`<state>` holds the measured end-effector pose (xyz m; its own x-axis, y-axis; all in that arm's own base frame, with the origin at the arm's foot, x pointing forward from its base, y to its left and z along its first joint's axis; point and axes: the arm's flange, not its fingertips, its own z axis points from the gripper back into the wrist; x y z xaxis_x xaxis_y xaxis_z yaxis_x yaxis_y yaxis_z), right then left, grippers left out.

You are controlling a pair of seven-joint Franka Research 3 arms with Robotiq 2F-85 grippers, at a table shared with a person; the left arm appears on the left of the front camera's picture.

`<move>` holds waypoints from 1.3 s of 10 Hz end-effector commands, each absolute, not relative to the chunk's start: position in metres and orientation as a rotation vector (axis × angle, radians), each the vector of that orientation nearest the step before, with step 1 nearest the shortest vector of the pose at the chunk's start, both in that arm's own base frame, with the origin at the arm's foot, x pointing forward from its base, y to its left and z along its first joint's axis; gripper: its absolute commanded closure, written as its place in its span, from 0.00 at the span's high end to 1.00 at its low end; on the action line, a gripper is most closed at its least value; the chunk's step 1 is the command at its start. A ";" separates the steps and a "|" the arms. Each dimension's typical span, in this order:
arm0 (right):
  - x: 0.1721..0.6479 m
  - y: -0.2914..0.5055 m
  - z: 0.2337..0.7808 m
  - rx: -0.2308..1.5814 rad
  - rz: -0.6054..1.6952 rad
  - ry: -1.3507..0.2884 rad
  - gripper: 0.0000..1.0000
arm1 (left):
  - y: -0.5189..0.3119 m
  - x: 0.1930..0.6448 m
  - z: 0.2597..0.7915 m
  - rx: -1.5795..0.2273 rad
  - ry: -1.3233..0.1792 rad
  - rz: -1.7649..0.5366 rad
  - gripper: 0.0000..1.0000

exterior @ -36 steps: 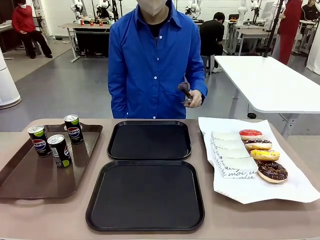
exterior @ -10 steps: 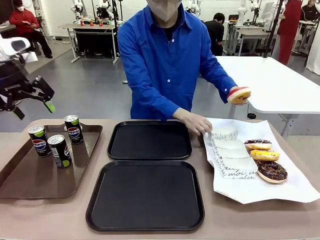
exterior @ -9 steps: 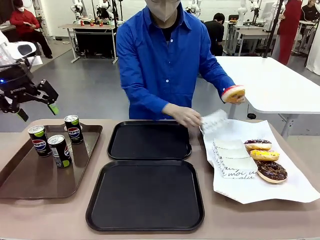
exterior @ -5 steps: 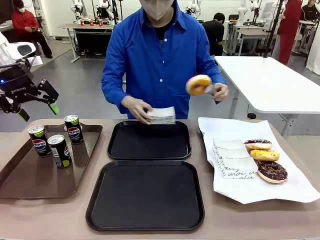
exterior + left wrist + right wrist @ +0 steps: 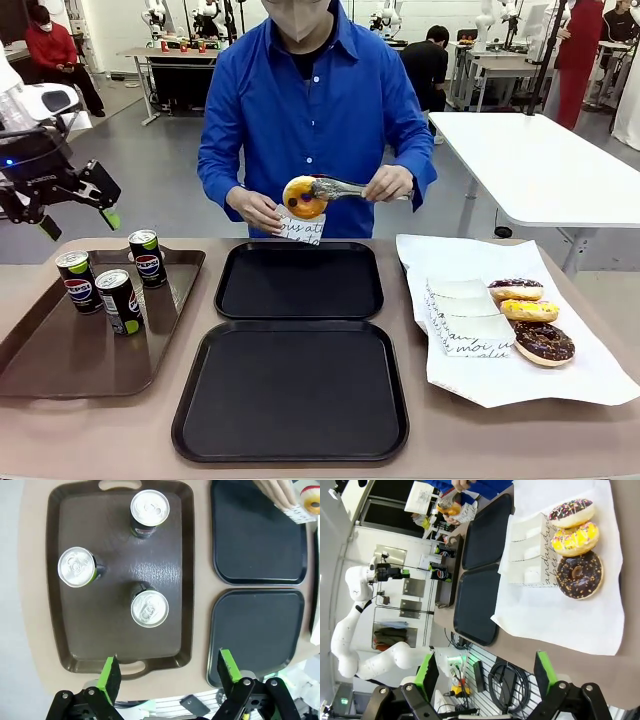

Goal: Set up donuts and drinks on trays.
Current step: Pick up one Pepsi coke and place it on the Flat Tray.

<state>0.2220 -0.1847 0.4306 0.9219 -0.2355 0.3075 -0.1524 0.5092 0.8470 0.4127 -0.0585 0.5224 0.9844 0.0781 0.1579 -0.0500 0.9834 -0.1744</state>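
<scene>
Two black trays, far point(image 5: 300, 285) and near point(image 5: 290, 395), lie bare at the table's middle. Three drinks point(image 5: 120, 300) stand on a brown tray point(image 5: 60, 360) at the left. My left gripper point(image 5: 78, 222) hangs open high above them; its wrist view looks straight down on the can tops point(image 5: 149, 608) between its green pads point(image 5: 110, 674). Behind the far tray, the person holds a donut point(image 5: 303, 197) in tongs against a paper sleeve point(image 5: 300, 231). Three more donuts point(image 5: 530, 310) lie on white paper at the right. My right gripper point(image 5: 485, 672) is open beyond that paper, with the donuts point(image 5: 577, 538) ahead.
The white paper point(image 5: 500, 385) also carries a row of folded sleeves point(image 5: 465, 320). The person's hands and tongs point(image 5: 345, 188) hover just above the far tray's back rim. A white table point(image 5: 540, 160) stands behind at the right.
The person lifted a donut with tongs and a sleeve off the paper and carried both left to behind the far tray. My left gripper has stayed nearly still, open.
</scene>
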 end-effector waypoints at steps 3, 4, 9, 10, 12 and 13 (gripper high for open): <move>0.223 -0.184 0.430 1.051 -0.044 -0.416 1.00 | -0.093 0.430 0.494 0.024 -0.179 -0.005 1.00; 0.223 -0.184 0.430 1.051 -0.044 -0.416 1.00 | -0.093 0.435 0.483 0.047 -0.174 -0.007 1.00; 0.223 -0.184 0.430 1.051 -0.044 -0.416 1.00 | -0.082 0.452 0.438 -0.013 -0.133 0.042 1.00; 0.223 -0.184 0.430 1.051 -0.044 -0.416 1.00 | -0.080 0.455 0.429 -0.005 -0.112 0.048 1.00; 0.223 -0.184 0.430 1.051 -0.044 -0.416 1.00 | -0.080 0.462 0.415 0.002 -0.076 0.045 1.00; 0.223 -0.184 0.430 1.051 -0.044 -0.416 1.00 | -0.082 0.461 0.407 -0.004 -0.068 0.045 1.00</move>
<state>0.2221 -0.1847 0.4306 0.9220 -0.2354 0.3075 -0.1524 0.5093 0.8470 0.4595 -0.0745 0.4106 0.9981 0.0143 0.0594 -0.0149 0.9998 0.0103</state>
